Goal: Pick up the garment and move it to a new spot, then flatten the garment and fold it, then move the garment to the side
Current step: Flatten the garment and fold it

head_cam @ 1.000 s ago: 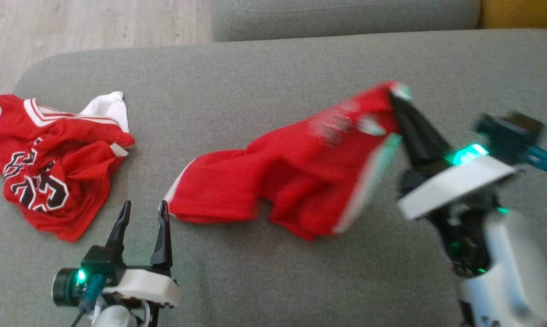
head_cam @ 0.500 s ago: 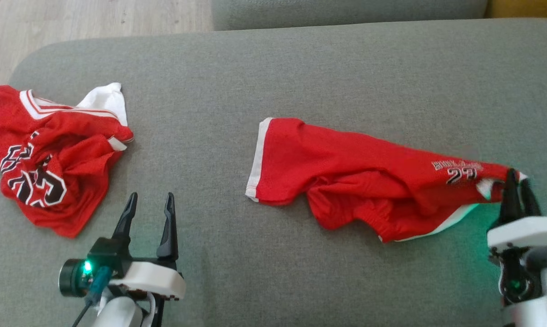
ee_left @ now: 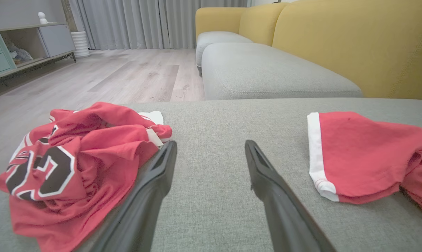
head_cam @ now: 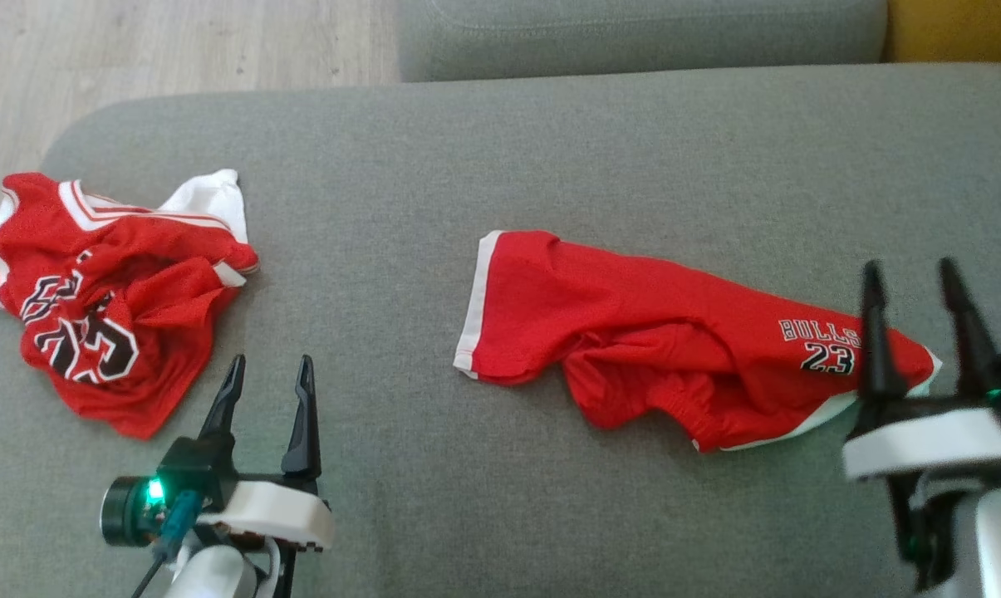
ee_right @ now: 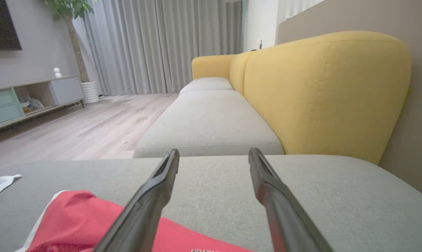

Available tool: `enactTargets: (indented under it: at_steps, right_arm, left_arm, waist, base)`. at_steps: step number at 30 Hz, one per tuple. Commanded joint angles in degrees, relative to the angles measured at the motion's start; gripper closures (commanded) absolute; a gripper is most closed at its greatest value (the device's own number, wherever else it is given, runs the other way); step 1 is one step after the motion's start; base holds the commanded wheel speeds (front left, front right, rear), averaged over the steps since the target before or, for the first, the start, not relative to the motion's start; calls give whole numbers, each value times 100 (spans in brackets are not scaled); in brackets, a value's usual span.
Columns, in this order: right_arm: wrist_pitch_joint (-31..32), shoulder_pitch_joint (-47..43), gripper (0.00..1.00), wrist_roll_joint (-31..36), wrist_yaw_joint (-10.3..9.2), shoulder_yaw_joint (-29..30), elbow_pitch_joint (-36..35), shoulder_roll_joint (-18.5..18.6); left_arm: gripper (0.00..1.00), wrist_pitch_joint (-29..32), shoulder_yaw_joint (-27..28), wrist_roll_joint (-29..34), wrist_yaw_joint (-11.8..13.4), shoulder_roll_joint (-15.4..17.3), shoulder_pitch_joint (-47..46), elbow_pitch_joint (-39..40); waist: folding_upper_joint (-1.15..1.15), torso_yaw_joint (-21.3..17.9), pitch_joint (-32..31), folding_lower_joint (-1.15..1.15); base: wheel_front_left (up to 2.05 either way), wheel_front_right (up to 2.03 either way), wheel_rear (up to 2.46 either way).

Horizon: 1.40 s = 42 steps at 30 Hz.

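On the grey sofa seat, right of centre, lie the red shorts, stretched crosswise and rumpled along the near edge. The white-trimmed leg hem points left and the "BULLS 23" print sits at the right end. The right pincer is at that printed end, fingers spread wide, nothing between them. From the head view one finger crosses the shorts' corner, and whether it touches the cloth I cannot tell. Over on the left, the left pincer hangs over bare cushion, fingers spread too, empty, between the two garments. Far left, near the seat's edge, a red jersey sits crumpled in a heap, well apart from the shorts. Beyond the seat are wooden floor and a yellow backrest.
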<state>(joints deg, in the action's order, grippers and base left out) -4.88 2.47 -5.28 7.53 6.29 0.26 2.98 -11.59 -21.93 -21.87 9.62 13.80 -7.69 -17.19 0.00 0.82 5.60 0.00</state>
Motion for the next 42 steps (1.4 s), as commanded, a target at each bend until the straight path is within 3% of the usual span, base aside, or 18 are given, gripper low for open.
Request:
enactTargets:
  at_steps: [1, 7, 19, 24, 30, 34, 42]
  right_arm:
    - [29, -23, 0, 40, -4, -169, -241, 88]
    - [355, -600, 0, 35, -4, -507, -840, 43]
    - [525, -775, 0, -173, -4, -496, -1047, -4]
    - [551, -760, 0, -214, -4, -451, -1065, -8]
    - [574, -624, 0, -255, -4, -428, -1115, -9]
    - [568, -497, 0, -314, -4, -494, -1104, -10]
    - [547, -336, 0, -445, -4, -495, -1015, -10]
  left_arm:
    - [0, -4, 211, -3, 39, 130, -90, 198]
    - [0, 63, 191, 4, 114, 181, 8, 339]
    - [0, 248, 97, -60, 124, 215, 78, 536]
    - [0, 720, -315, -141, -205, 40, -136, 660]
    - [0, 1612, -1381, -41, -885, -598, -905, 640]
    - [0, 1920, -1894, -48, -1202, -930, -1408, 336]
    - [0, 2048, -2269, -493, -1146, -1086, -1886, -668]
  waist:
    - [0, 14, -27, 0]
    - [0, 49, -109, 0]
    - [0, 21, -78, 0]
    - [0, 13, 5, 0]
    - [0, -19, 314, 0]
    - [0, -126, 555, 0]
    - [0, -404, 937, 0]
  base:
    - [0, 0, 0]
    - [0, 0, 0]
    - [0, 0, 0]
    - [0, 0, 0]
    - [0, 0, 0]
    - [0, 0, 0]
    - [0, 0, 0]
